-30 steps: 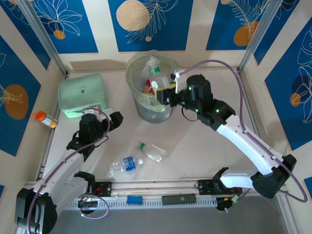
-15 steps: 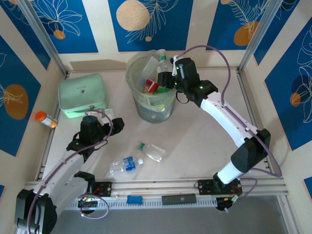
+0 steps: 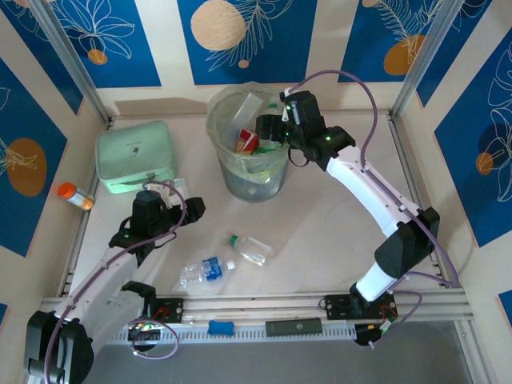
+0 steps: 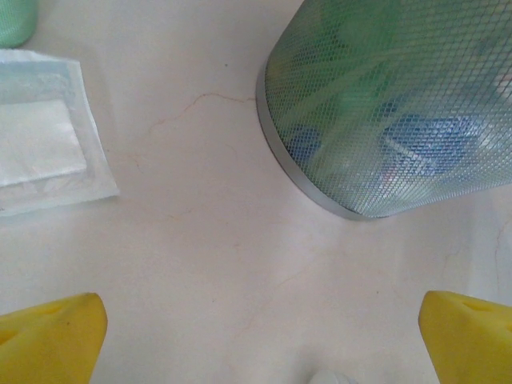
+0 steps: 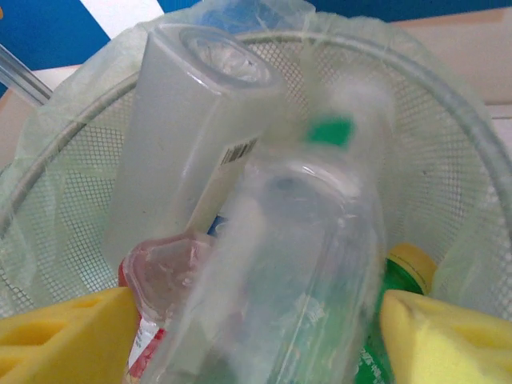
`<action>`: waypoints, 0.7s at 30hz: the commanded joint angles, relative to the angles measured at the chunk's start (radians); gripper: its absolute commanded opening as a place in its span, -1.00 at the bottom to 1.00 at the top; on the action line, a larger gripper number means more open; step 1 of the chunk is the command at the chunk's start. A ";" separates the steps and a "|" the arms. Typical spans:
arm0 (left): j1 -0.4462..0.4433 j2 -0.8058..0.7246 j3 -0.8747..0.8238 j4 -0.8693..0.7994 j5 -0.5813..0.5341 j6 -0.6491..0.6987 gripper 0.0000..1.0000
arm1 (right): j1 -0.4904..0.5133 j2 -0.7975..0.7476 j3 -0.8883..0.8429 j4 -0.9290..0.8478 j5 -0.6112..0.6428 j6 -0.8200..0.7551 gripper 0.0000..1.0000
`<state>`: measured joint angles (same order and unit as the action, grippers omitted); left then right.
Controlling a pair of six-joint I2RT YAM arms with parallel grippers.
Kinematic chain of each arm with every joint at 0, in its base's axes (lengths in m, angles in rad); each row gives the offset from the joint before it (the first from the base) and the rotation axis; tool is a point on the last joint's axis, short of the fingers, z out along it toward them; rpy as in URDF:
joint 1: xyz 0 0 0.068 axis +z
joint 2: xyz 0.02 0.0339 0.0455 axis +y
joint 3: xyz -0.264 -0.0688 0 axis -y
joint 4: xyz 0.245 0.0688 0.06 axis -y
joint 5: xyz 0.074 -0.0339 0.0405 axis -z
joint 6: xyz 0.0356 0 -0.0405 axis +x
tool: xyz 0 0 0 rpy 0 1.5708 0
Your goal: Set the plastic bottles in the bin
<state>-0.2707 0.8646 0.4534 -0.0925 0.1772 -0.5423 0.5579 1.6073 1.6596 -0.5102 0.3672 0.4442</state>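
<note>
Our right hand [image 3: 269,130] just swung over the bin [image 3: 232,174] and let go, green-capped bottle [image 5: 296,240] is dropping in, with two clear bottles [image 3: 250,248] still on the desk [image 3: 320,232].

The top external camera sat high above and behind the arm bases, looking down and forward across the whole table [image 3: 336,224] to the back wall. The left wrist camera hung low and close over the tabletop and faced the lower wall of the bin [image 4: 384,120] from just beside it. The right wrist camera pointed steeply down into the bin's mouth from very near, just over its rim. All three views shared the bin, and the overhead and left wrist views also shared the bare tabletop beside it.
</note>
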 commanded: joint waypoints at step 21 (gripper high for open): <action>-0.163 -0.068 0.227 -0.536 0.097 0.038 0.99 | -0.015 -0.480 -0.426 0.140 -0.109 -0.046 0.97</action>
<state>-0.3874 0.8112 0.6407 -0.4625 0.2955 -0.5320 0.5491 1.1679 1.2865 -0.3862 0.2867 0.3859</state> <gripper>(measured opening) 0.997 0.986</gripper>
